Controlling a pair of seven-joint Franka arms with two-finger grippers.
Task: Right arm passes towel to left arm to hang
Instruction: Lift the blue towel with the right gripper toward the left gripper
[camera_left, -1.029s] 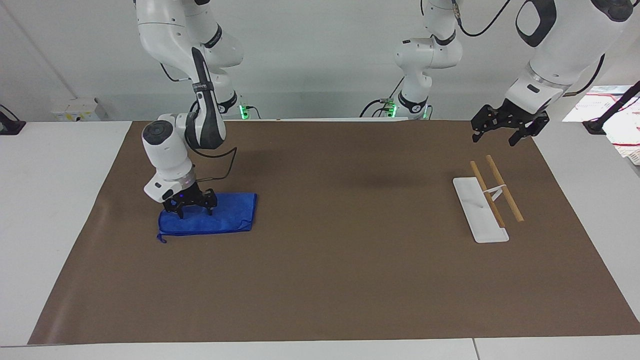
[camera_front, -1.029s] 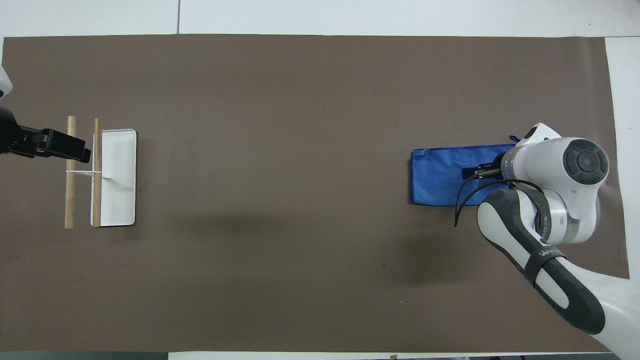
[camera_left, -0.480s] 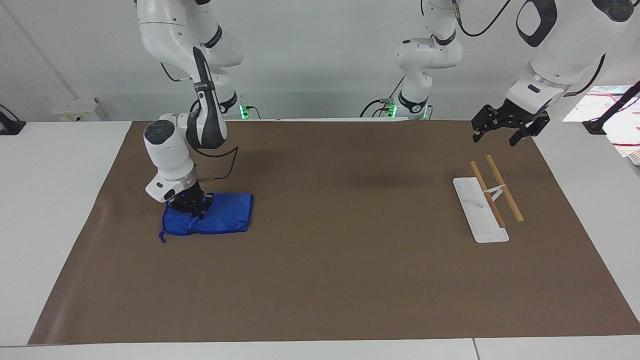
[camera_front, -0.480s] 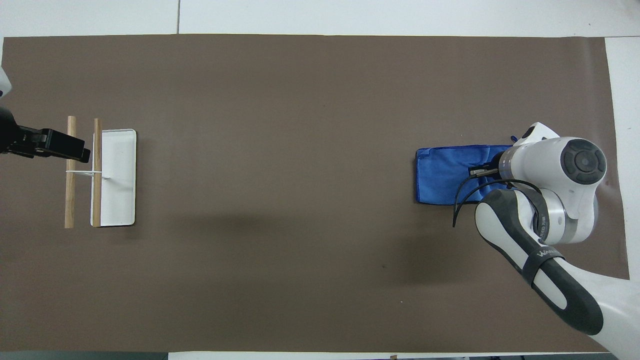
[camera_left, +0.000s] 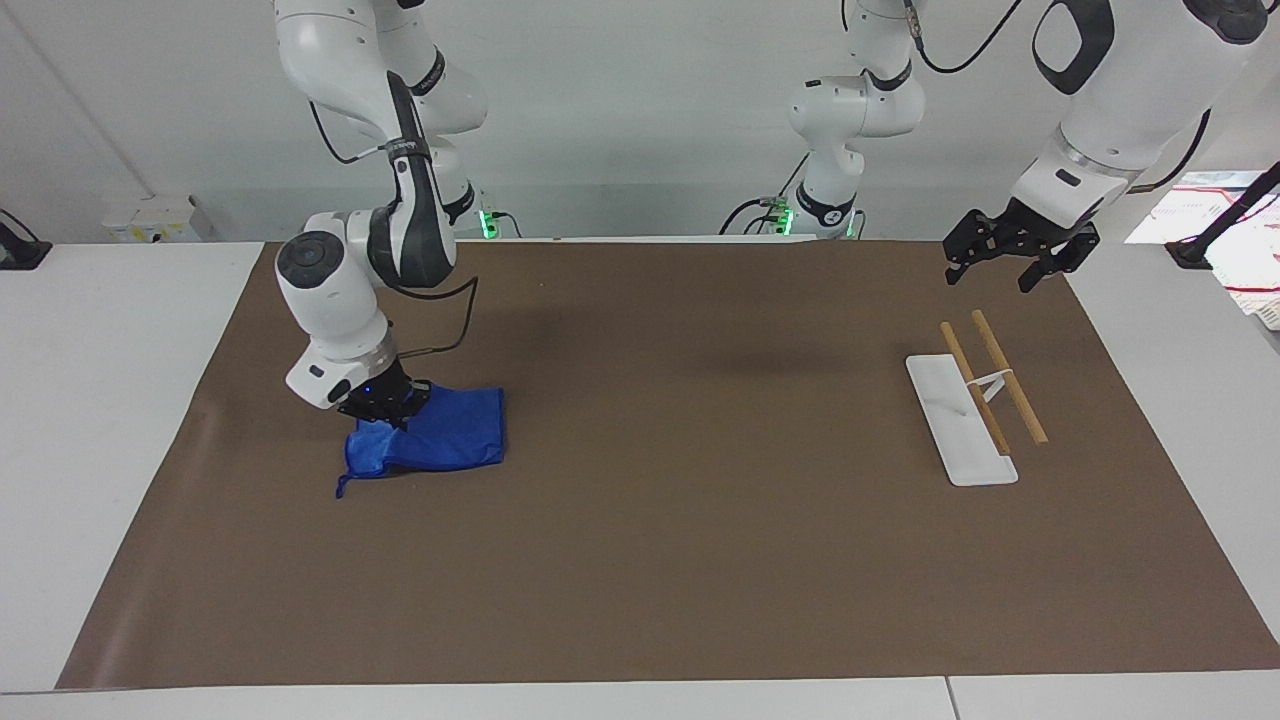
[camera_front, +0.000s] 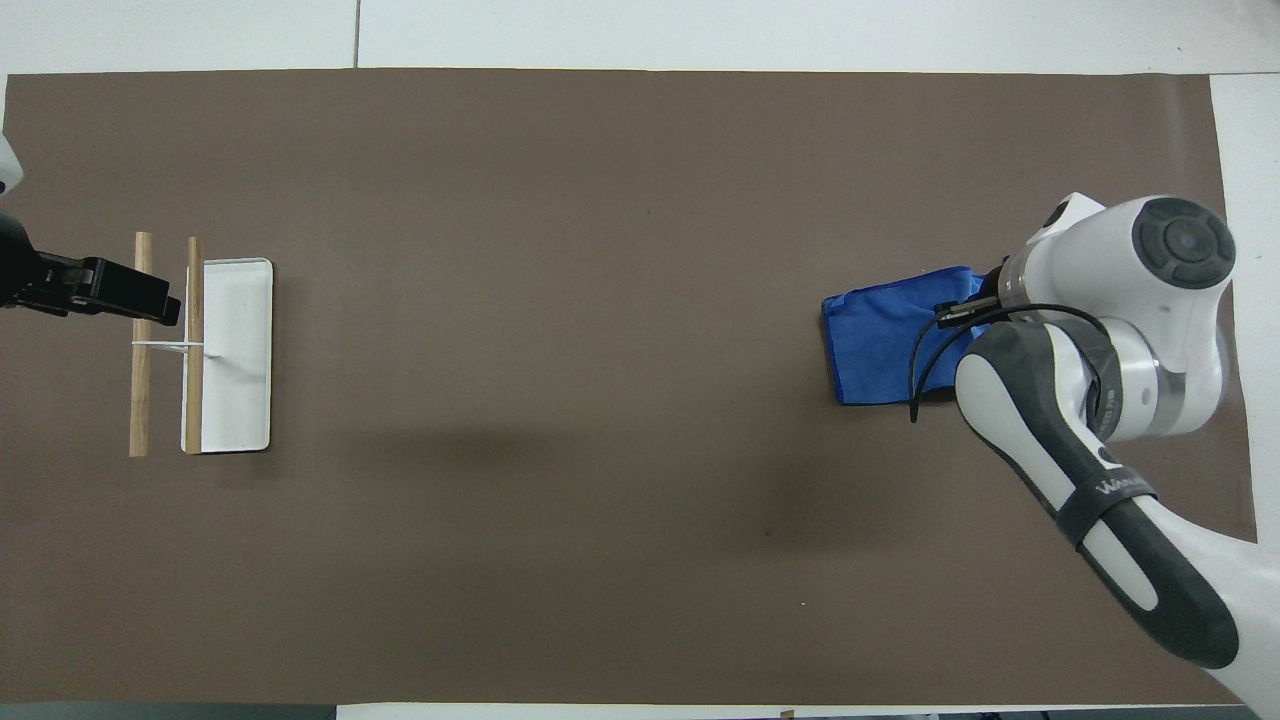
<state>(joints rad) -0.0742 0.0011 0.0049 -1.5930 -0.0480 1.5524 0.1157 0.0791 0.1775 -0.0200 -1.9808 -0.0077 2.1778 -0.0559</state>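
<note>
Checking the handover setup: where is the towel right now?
The towel is at the right arm's end of the brown mat, one edge pinched up by the right gripper, the rest resting on it.

Lettering on right arm (camera_front: 1100, 500) strap not clear enough to read.

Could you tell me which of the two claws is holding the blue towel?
The right claw grips the towel; the left claw waits open over the rack's end.

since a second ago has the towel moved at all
Yes. The right gripper, shut on the towel, has lifted its pinched end off the brown mat; the end toward the rack stays down.
</note>
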